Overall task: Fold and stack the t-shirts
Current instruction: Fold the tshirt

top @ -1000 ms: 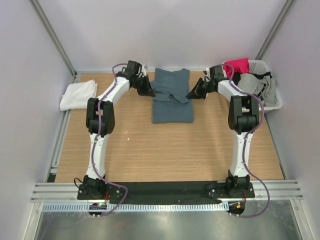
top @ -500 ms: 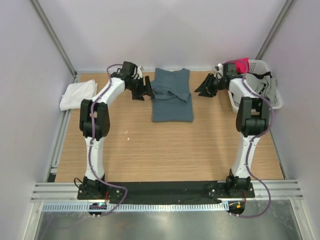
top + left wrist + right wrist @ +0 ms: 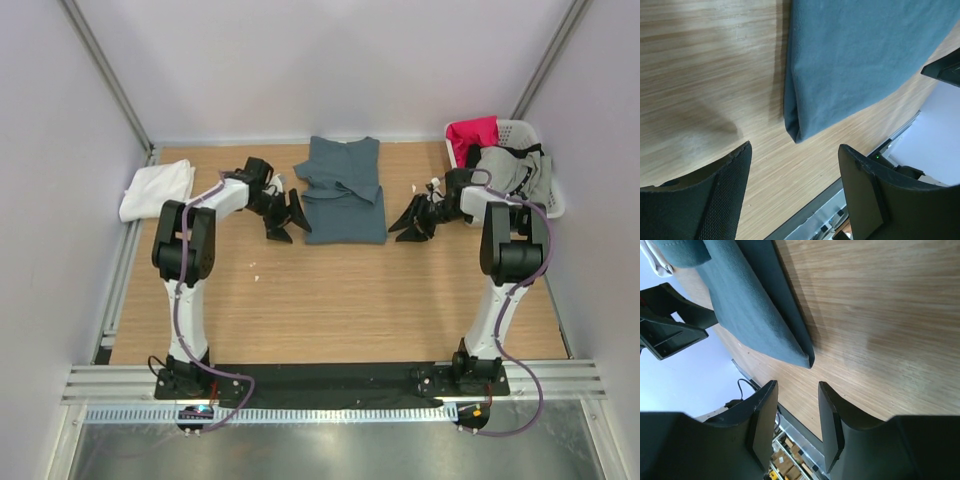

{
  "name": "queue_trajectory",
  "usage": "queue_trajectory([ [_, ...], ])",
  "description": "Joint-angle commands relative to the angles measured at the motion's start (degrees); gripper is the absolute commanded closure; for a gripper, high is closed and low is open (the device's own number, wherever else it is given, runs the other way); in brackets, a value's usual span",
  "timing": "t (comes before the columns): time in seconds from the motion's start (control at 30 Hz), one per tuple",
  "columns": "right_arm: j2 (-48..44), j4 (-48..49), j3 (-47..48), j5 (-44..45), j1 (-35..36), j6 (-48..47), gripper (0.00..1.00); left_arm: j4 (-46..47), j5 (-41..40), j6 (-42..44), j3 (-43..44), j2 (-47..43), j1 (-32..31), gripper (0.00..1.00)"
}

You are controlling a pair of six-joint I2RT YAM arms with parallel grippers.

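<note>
The slate-blue t-shirt (image 3: 343,192) lies partly folded at the back middle of the table, sleeves tucked in over its body. A folded white t-shirt (image 3: 157,189) rests at the back left. My left gripper (image 3: 288,222) sits low beside the blue shirt's near left corner, open and holding nothing. In the left wrist view that corner (image 3: 800,125) lies just ahead of the left gripper (image 3: 795,170). My right gripper (image 3: 410,226) is open by the near right corner. The right wrist view shows the folded edge (image 3: 765,325) ahead of the right gripper (image 3: 797,410), apart from it.
A white laundry basket (image 3: 553,203) with red and grey clothes stands at the back right, close behind the right arm. Grey walls enclose the table on three sides. Bare wood lies between the shirt and the arm bases.
Both grippers opened and let go of the blue shirt's upper sides. They moved toward me and down, now beside the shirt's near corners.
</note>
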Motion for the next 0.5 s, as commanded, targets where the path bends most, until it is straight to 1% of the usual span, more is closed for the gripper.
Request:
queue_trajectory([
  [0.0, 0.7, 3.1, 1.5, -2.1, 0.3, 1.5, 0.56, 4.3, 3.2, -2.3, 0.2, 0.8, 0.3, 0.29],
  [0.4, 4.1, 5.2, 3.5, -1.5, 2.7, 2.9, 0.52, 5.4, 2.9, -2.7, 3.0, 5.6, -0.9, 0.29],
  [0.43, 4.5, 5.5, 3.5, -1.3, 4.5, 3.1, 0.52, 5.5, 2.8, -2.9, 3.2, 5.8, -1.0, 0.3],
  [0.47, 4.8, 5.7, 3.5, -1.2, 4.8, 3.3, 0.52, 5.5, 2.7, -2.9, 3.4, 6.2, -1.0, 0.3],
])
